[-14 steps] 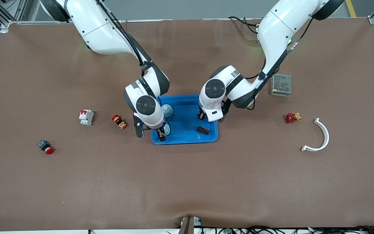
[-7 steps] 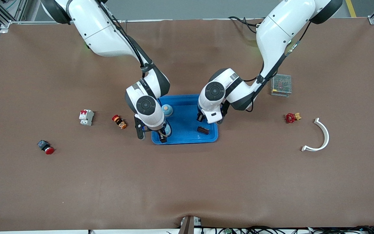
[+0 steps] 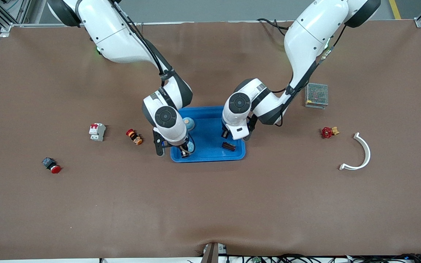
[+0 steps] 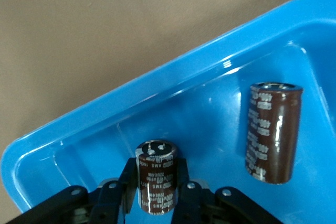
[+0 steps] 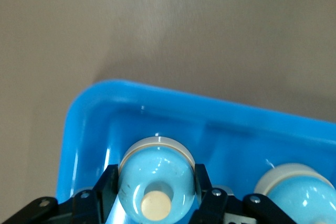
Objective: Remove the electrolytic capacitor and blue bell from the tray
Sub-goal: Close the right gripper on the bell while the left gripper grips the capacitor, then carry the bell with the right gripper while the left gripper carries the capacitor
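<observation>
A blue tray (image 3: 210,159) lies mid-table. My right gripper (image 3: 185,151) is down in the tray's corner nearer the front camera, toward the right arm's end. In the right wrist view the right gripper (image 5: 156,182) is shut on a light blue bell (image 5: 157,169). A second bell (image 3: 188,123) sits farther back in the tray. My left gripper (image 3: 226,134) is over the tray's other end. The left wrist view shows the left gripper (image 4: 156,174) shut on a brown capacitor (image 4: 156,187). Another capacitor (image 4: 273,129) lies flat beside it.
Toward the right arm's end lie a white-and-red breaker (image 3: 97,131), a red-and-yellow button (image 3: 134,136) and a red push button (image 3: 51,165). Toward the left arm's end are a metal mesh box (image 3: 316,95), a red valve (image 3: 328,132) and a white curved piece (image 3: 360,153).
Both grippers have closed: the right one on the bell, the left one on the capacitor. Both hands sank slightly into the tray.
</observation>
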Robot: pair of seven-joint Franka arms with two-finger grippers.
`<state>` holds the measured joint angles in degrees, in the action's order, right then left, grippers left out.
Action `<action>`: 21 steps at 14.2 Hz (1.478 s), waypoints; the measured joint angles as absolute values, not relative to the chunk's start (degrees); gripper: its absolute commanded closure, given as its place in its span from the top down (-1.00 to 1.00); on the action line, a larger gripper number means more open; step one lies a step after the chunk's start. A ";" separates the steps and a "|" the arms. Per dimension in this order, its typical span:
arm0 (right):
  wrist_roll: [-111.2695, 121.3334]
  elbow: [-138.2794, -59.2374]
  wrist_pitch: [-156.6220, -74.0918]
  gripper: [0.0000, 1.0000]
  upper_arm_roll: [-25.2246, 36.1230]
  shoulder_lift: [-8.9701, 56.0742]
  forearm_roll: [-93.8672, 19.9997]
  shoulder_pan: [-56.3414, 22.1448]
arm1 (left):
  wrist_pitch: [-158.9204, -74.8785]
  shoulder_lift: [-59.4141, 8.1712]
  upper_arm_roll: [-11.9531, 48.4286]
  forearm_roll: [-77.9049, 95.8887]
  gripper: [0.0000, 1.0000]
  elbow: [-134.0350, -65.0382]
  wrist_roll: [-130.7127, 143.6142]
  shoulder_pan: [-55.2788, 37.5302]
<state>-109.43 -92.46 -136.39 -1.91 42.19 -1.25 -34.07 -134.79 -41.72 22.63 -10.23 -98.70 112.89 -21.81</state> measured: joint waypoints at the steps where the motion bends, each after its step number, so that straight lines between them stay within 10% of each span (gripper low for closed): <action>1: -109.55 -92.42 -136.39 -1.00 -1.96 42.19 -1.27 -35.14 | -134.78 -41.72 22.53 -10.31 -1.00 -98.49 112.87 -21.80; 10: -96.62 -85.97 -118.53 -1.00 -1.12 39.83 -1.25 -37.63 | -122.53 -33.85 22.44 -12.56 -1.00 -96.90 106.35 -21.09; 15: -63.58 -80.88 -99.28 -1.00 -0.52 29.82 -1.29 -24.01 | -115.60 -29.13 22.38 -12.56 -1.00 -96.94 99.28 -18.00; 21: -29.71 -80.99 -96.16 -1.00 -0.19 25.94 1.10 -9.15 | -109.84 -22.84 22.35 -12.56 -1.00 -103.20 81.41 -7.58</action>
<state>-29.71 -80.99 -96.16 -0.19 25.94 1.10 -9.15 -109.84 -22.84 22.35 -12.56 -103.20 81.41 -7.58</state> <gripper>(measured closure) 0.370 0.661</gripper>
